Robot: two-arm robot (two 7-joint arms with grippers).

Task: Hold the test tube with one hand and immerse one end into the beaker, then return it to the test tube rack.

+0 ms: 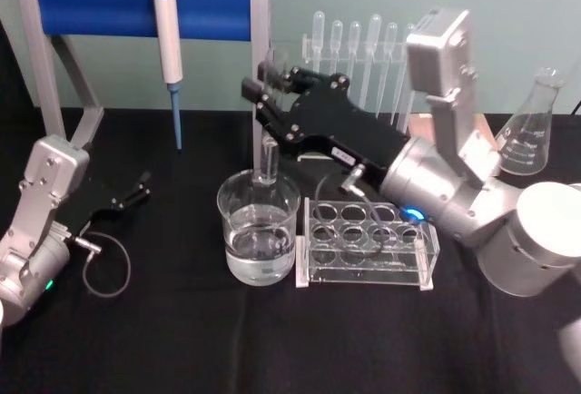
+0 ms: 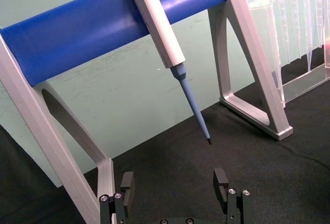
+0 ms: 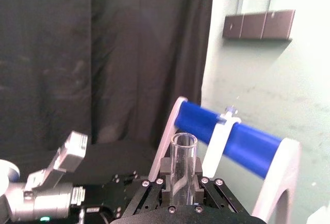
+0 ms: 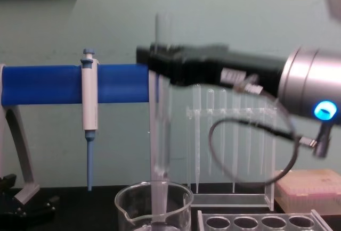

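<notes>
The right hand reaches in over the desk and is clenched on the test tube, holding it upright above the beaker. In the chest view the tube's open rim stands above the hand's black body while its lower end is just above the beaker's rim; that end does not touch the water in the beaker. In the right wrist view the tube's rim rises between the fingers, which press on it from both sides. The beaker stands just beside the clear rack with round holes. Behind, a white-and-blue pipettor hangs on the blue bar of a stand, and pipettes hang in a row. The left hand rests low at the desk's left side, released, with its fingers spread apart and nothing between them.
</notes>
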